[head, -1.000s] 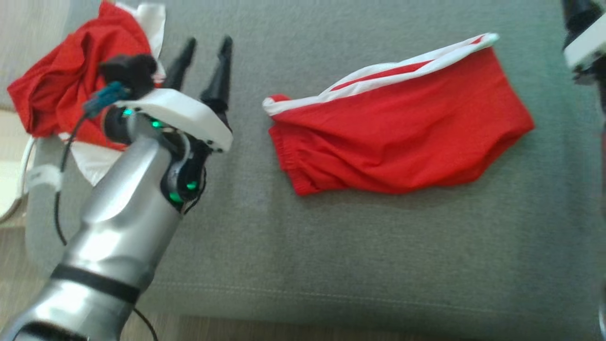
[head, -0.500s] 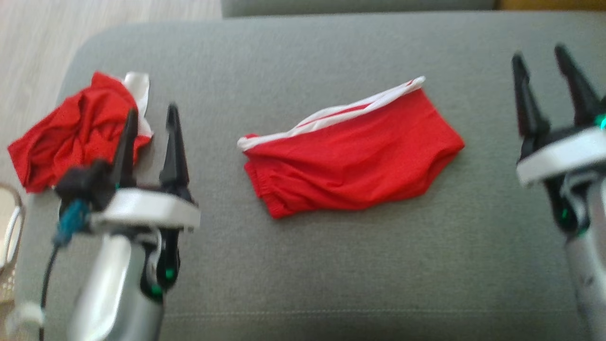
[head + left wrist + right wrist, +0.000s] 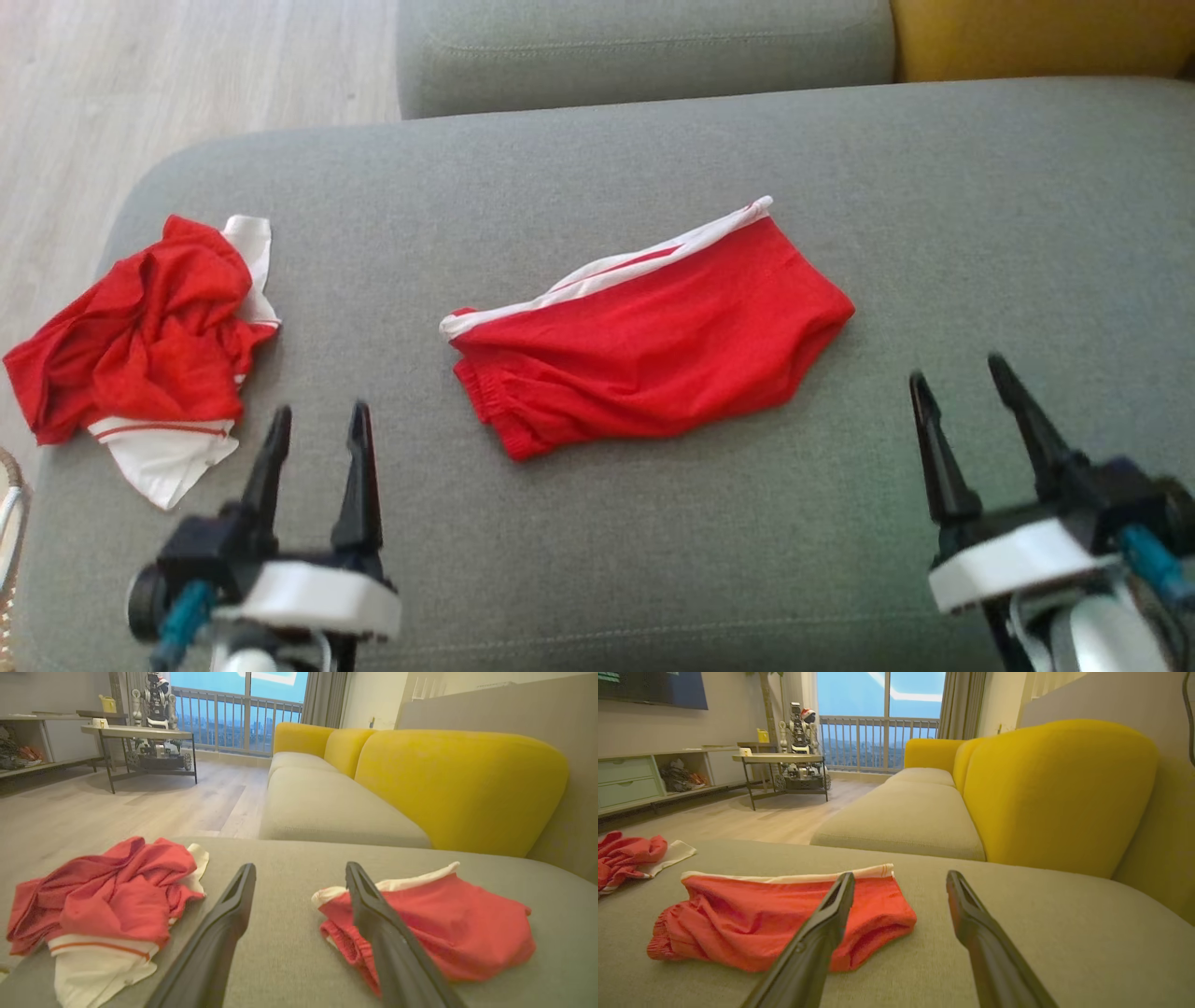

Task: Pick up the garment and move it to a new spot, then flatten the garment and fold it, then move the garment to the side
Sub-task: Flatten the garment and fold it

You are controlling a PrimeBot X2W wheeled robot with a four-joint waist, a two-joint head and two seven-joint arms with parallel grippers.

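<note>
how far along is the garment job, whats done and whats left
Looks done: the red shorts lie flattened and folded in the middle of the grey cushion. In hand: nothing; the left gripper and right gripper are both open, clear of cloth. Left: probably shifting the shorts to the side; the crumpled garment at the cushion's left end lies bunched, unfolded.

A wide grey seat cushion [image 3: 597, 560] is seen in front, with a 2nd grey cushion [image 3: 644, 47] set behind it and yellow backrests [image 3: 1059, 793] ranged along 1 side. Beyond, a wooden floor [image 3: 140, 807] is shown, where a dark-legged table [image 3: 777, 758] is placed before a railed window [image 3: 887, 732]; a robot figure [image 3: 801, 723] is seen at the table
</note>
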